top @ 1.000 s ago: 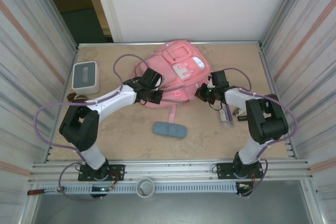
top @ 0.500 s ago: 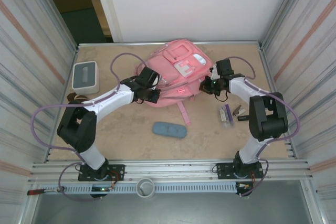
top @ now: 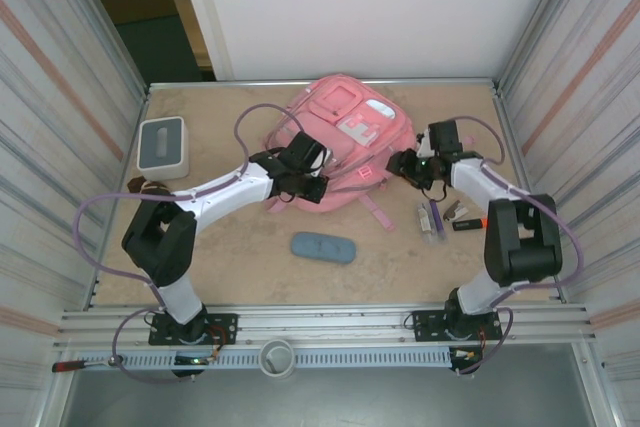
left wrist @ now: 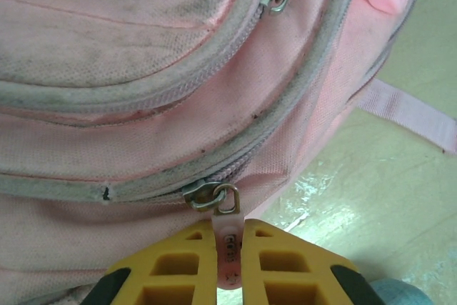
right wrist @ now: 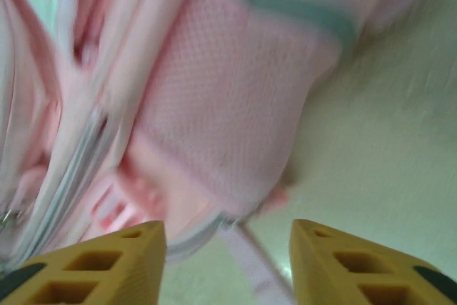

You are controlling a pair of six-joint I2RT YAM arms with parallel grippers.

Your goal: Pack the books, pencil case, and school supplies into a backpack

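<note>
A: Tan table [top: 230, 247], backpack [top: 345, 132] at far middle. State of left gripper [left wrist: 228, 256]?
B: Pinched on zipper pull [left wrist: 228, 228]. The right gripper [right wrist: 228, 248] is parted and empty beside it. Drag steadily along the zip track, right side bracing.

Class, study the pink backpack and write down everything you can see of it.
The backpack is soft pink fabric, grubby in places, with pale grey zip trim, several front pockets and a loose pink strap. It lies front up on the table, toward the far side. The left gripper pinches a pink zip pull at its near edge; the right gripper, jaws apart, hovers by its right side.
</note>
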